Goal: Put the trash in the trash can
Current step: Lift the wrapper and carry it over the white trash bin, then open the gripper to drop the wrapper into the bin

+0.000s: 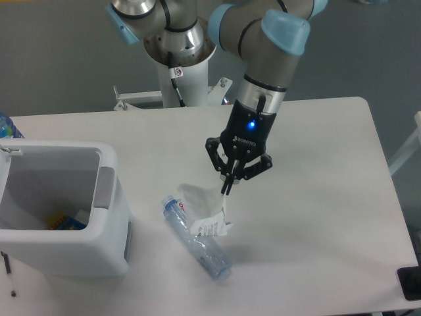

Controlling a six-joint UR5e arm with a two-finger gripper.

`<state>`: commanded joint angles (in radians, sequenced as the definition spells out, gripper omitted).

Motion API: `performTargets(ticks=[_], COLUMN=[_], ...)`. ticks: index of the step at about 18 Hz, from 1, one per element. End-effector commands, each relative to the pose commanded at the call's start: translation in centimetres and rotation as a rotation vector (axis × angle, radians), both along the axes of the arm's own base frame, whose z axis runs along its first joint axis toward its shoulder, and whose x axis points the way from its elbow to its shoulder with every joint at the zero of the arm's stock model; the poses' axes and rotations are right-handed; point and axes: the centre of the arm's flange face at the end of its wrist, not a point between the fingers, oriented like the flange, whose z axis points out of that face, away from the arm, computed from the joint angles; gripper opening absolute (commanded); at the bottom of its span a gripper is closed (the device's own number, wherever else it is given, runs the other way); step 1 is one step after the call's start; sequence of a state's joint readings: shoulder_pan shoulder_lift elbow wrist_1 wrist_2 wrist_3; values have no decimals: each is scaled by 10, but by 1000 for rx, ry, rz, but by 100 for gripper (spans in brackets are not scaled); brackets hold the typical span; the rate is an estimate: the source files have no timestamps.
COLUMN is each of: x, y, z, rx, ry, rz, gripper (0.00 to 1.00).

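My two-finger gripper (225, 188) pinches the crumpled clear plastic wrapper with a white printed label (207, 214), which hangs lifted above the table, just over the clear plastic bottle with a blue cap (197, 238) lying near the middle. The large white rectangular bin (59, 207) sits at the left. Neither piece is in the bin yet; both remain to be dropped

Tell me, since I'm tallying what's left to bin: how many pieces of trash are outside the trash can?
2: the wrapper hanging from the gripper, and the bottle lying on the table.
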<state>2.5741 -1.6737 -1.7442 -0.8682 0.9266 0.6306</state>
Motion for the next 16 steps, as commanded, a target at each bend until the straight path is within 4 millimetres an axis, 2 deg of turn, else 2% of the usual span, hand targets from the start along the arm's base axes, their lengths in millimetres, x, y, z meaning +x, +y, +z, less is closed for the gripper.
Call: performTargets(ticks=[5, 11, 16], x=[38, 99, 127], y=[21, 65, 78], z=[40, 84, 83], rx=[42, 90, 86], ry=[-7, -6, -17], rz=[-4, -79, -124], gripper=[0, 0, 0])
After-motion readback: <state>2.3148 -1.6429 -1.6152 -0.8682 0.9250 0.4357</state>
